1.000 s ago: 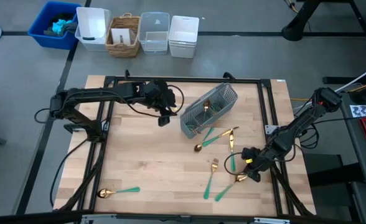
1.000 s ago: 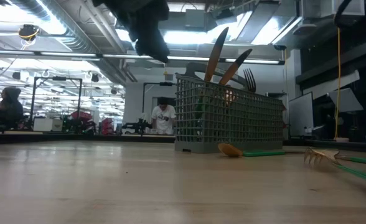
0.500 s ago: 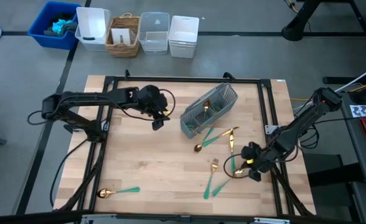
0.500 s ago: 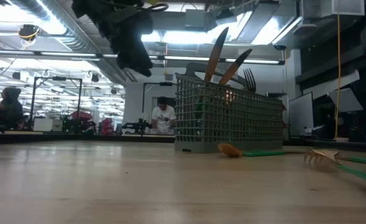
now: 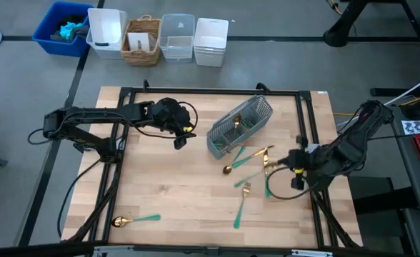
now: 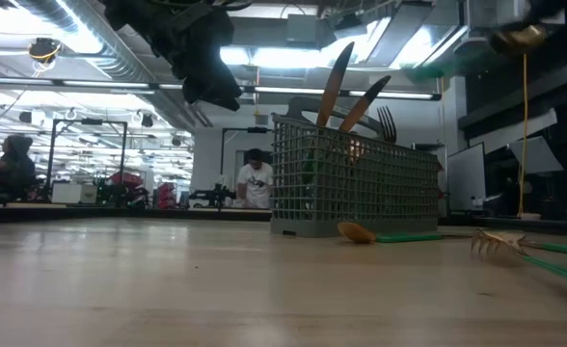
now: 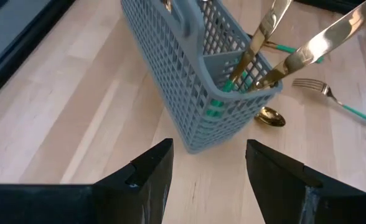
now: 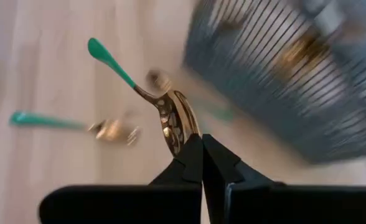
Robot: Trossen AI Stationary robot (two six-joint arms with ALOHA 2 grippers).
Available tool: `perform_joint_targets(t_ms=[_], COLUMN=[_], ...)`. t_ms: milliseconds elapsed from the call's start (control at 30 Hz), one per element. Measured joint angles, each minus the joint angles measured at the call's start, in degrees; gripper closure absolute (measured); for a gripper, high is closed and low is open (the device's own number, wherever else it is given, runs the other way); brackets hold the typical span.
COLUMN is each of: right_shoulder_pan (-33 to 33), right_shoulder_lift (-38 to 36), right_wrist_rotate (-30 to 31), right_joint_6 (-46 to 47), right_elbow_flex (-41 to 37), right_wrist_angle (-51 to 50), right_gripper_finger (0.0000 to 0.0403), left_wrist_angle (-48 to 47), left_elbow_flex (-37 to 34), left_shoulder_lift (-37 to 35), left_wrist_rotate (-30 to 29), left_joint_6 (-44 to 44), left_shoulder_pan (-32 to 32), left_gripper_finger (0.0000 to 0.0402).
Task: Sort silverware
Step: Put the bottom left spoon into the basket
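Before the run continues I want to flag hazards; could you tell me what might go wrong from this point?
The right gripper pinches a spoon only by the tip of its gold bowl, the teal handle sticking out free, so it may twist or slip on the way to the caddy. The caddy already holds upright knives leaning outward; the incoming spoon could knock them. The left gripper hangs open close beside the caddy and may crowd the approach.

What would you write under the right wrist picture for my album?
Right gripper shut on a gold spoon, lifted above the table near the mesh caddy.
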Motion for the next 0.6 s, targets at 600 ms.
perform_joint_targets(t_ms=[600], right_shoulder_pan=[-1.0], right_shoulder_lift=[0.1], right_wrist_rotate=[38.2], right_joint_6=[-50.5], right_elbow_flex=[11.3], right_wrist_angle=[-3.6], right_gripper_finger=[0.0403], left_wrist_angle=[0.6], left_elbow_flex=[0.0], left_shoulder_lift=[0.0], left_wrist_rotate=[0.0], left_joint_6=[0.0], left_shoulder_pan=[0.0], left_gripper_finger=[0.0212])
